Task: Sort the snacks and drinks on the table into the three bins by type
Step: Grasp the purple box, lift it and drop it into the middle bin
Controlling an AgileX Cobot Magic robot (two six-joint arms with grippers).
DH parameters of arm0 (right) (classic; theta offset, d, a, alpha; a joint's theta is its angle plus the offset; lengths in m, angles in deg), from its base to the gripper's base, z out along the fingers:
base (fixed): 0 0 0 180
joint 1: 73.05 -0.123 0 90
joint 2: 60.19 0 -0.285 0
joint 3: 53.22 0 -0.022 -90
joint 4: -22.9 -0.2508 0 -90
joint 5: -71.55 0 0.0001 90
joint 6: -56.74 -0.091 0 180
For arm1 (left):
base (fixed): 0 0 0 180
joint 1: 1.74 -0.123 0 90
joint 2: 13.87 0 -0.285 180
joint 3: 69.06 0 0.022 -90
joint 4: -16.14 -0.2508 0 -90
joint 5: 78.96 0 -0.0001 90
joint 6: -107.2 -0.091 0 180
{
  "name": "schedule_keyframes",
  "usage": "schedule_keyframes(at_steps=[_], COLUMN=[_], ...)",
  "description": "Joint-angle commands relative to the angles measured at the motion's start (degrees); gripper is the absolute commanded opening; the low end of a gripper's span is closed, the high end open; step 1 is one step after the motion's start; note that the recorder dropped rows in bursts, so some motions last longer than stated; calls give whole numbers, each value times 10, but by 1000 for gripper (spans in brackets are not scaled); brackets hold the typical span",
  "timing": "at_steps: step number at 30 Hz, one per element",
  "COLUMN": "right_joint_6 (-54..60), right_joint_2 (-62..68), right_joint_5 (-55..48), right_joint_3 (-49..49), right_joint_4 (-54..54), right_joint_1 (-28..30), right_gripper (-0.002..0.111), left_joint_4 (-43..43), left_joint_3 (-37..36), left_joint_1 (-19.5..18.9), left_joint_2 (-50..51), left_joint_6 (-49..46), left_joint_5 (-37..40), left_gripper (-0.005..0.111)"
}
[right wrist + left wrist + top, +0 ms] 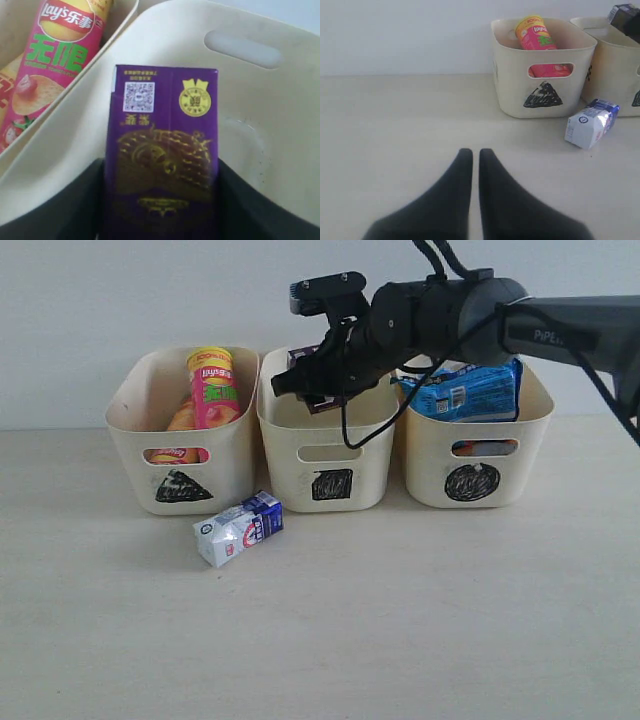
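My right gripper [312, 380] is half open around the dark purple carton [162, 150], holding it over the open square bin [325, 445]; the bin's inside wall [260, 125] shows behind the carton. The white and blue carton [240, 528] lies on its side on the table [400, 610] in front of the triangle bin [185, 435]. That bin holds the pink Lay's can [215, 390] and the yellow-red can [182, 420]. The blue bag [465, 390] lies in the circle bin [480, 445]. My left gripper [471, 152] hangs shut and empty over bare table, left of the triangle bin [540, 65].
A pale wall rises behind the bins. The right arm [500, 320] reaches in from the upper right, above the circle bin. Wood-grain tabletop [395, 130] stretches left of and in front of the bins.
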Motion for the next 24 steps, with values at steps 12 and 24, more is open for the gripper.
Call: schedule_keyframes(at_steps=[12, 24], right_joint_6=[5, 9], right_joint_2=[-6, -78], right_joint_5=[-24, -214], right_joint_3=[-7, -7], right_joint_4=[6, 12], right_joint_1=[4, 3], right_gripper=[77, 35], left_joint_4=[0, 0], left_joint_3=[-2, -2], left_joint_1=[-1, -1], left_joint_2=[-2, -2], left_joint_6=[3, 3], left_joint_5=[0, 0], left_gripper=[4, 4])
